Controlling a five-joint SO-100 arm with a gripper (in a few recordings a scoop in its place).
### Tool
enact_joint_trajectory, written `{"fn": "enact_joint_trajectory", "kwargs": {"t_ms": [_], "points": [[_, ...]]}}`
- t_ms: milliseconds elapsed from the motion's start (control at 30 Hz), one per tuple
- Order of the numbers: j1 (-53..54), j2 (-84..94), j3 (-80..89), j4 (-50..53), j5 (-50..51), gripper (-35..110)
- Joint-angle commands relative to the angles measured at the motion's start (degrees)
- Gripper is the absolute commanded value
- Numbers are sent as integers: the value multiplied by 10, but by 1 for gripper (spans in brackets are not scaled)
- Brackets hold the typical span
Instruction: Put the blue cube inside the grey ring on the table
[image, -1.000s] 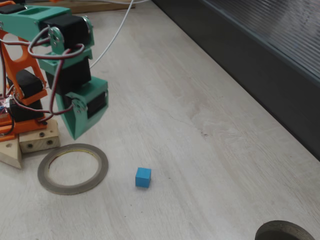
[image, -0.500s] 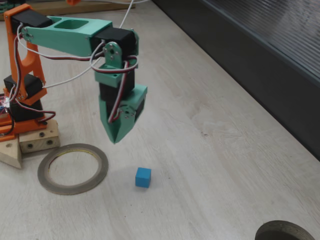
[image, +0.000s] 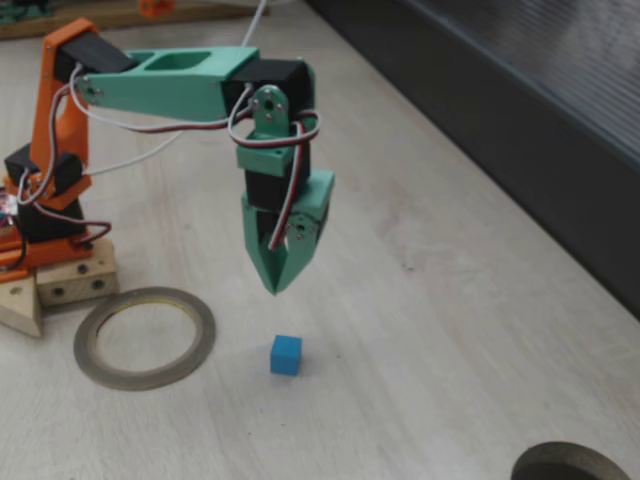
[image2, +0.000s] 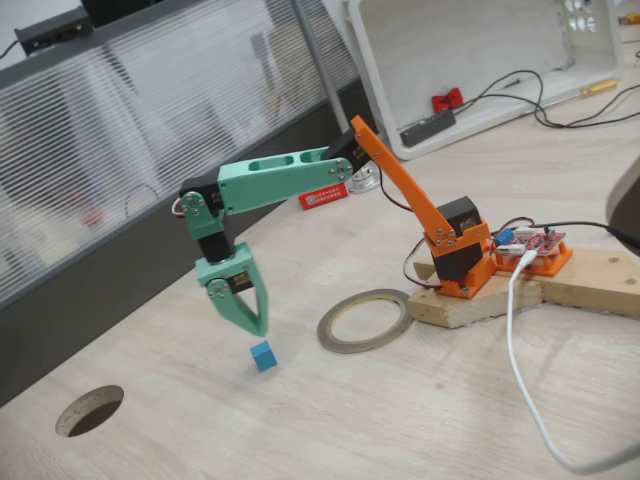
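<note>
The small blue cube (image: 286, 355) (image2: 263, 356) lies on the pale wood table (image: 430, 330) (image2: 400, 420), outside the grey ring (image: 146, 337) (image2: 365, 320), a short way from its rim. My green gripper (image: 277, 285) (image2: 256, 328) hangs tips down a little above the cube. Its fingers come together at the tips and nothing is between them. The ring lies flat near the arm's wooden base, its opening holding nothing.
A round hole (image: 572, 464) (image2: 90, 410) is cut into the table beyond the cube. A dark ribbed panel (image: 520, 110) (image2: 120, 150) borders the table. The orange arm base (image2: 460, 262) stands on wood blocks, with a white cable (image2: 530, 380) trailing over the table.
The arm has unfolded from beside its base and swung the gripper out over the table. It now hangs just above the cube. Cube and ring have not moved.
</note>
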Motion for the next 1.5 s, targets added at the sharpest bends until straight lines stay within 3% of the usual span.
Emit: {"fn": "enact_joint_trajectory", "kwargs": {"t_ms": [0, 300, 567, 1467], "points": [[4, -7, -28, 3, 4, 0], [11, -10, -22, 4, 4, 0], [86, -10, -21, 8, 7, 0], [85, -11, -21, 6, 7, 0]]}}
